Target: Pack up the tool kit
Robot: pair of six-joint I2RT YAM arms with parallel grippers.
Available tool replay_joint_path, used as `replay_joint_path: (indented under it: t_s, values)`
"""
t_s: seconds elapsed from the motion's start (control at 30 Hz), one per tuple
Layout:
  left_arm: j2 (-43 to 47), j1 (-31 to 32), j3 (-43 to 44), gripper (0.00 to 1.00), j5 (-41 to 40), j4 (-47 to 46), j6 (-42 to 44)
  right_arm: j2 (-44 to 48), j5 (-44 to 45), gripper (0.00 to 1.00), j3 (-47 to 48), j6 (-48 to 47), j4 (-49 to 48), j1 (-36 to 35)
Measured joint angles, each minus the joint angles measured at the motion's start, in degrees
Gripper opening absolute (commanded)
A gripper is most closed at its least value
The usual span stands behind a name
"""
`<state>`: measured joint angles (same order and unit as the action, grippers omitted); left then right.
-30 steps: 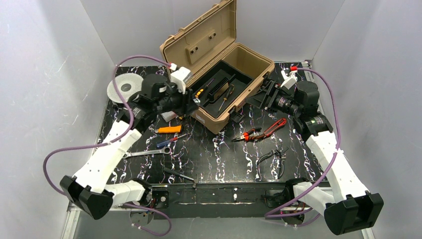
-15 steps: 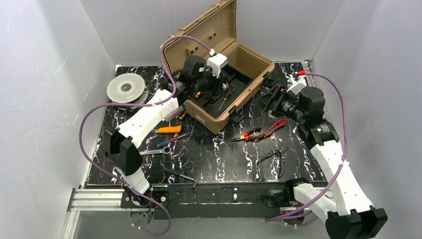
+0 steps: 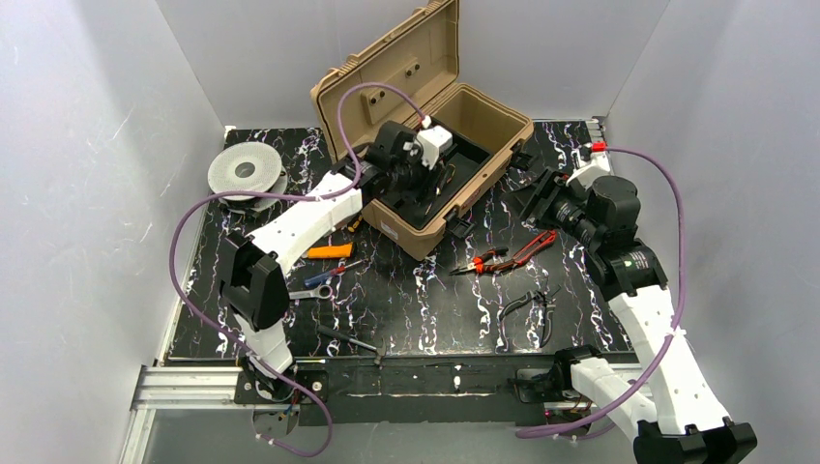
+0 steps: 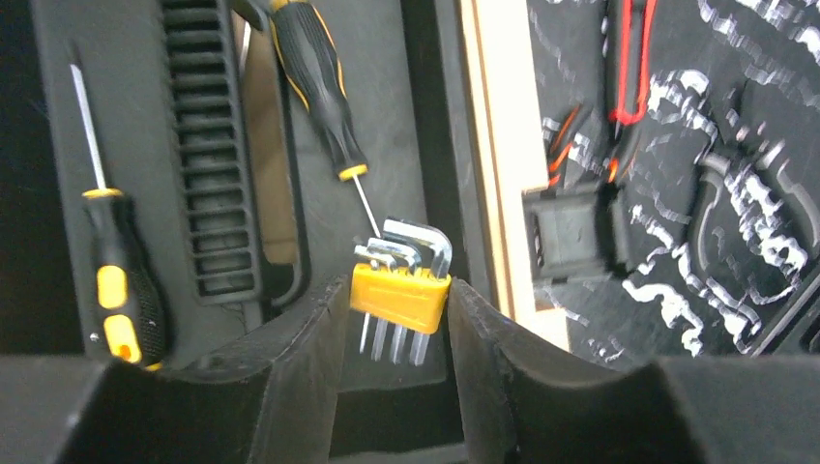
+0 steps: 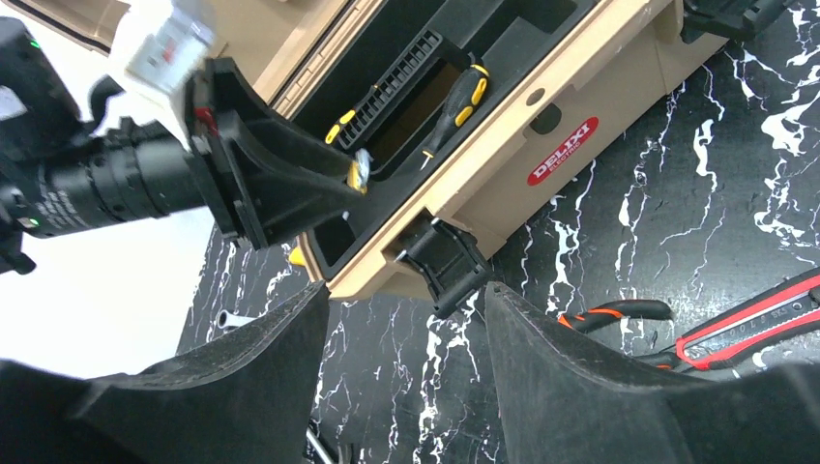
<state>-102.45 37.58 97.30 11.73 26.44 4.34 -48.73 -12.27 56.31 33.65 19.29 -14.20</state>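
Toolbox (image 3: 395, 72) stands open at twelve o'clock. Left gripper (image 4: 396, 292) clamps a yellow hex-key set (image 4: 399, 300) over its inner tray (image 4: 406, 116); right gripper (image 5: 406, 292), at the box's four o'clock, gapes empty.

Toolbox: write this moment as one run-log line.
left hand: shut on hex key set | above toolbox tray | right hand: open, empty

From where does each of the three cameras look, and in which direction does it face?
Top external: above and behind the bases, facing down and forward at the table and open toolbox; left arm and right arm show.
Left wrist: over the tray, looking down; left fingers clamp a yellow hex key set.
Right wrist: above rim height by the toolbox front, facing it; open right fingers show.
Shared: both wrist views show the hex key set and screwdrivers.
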Motion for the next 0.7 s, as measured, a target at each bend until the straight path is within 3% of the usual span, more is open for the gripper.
replay_joint_path:
  t_s: [0.17,0.27,0.47,0.7]
  values:
    - [0.66,0.35,-6.45,0.87,-2.71,-1.46,0.04,-0.22,-0.07,0.78,-0.74,-0.02,0.39,-0.02]
    - [1.36,-0.17,-8.02,0.96,-3.56,-2.19,0.13,-0.5,0.35,0.81,-0.79,0.02,1.44,-0.02]
    - [9.92,0.17,-12.68,0.98,-4.24,-5.18,0.17,-0.52,6.91,0.78,-0.94,2.8,8.0,-0.02]
    - [30.64,0.66,-21.84,0.98,-5.68,-9.2,-1.51,-1.64,19.58,0.66,-3.8,13.33,18.08,-0.02]
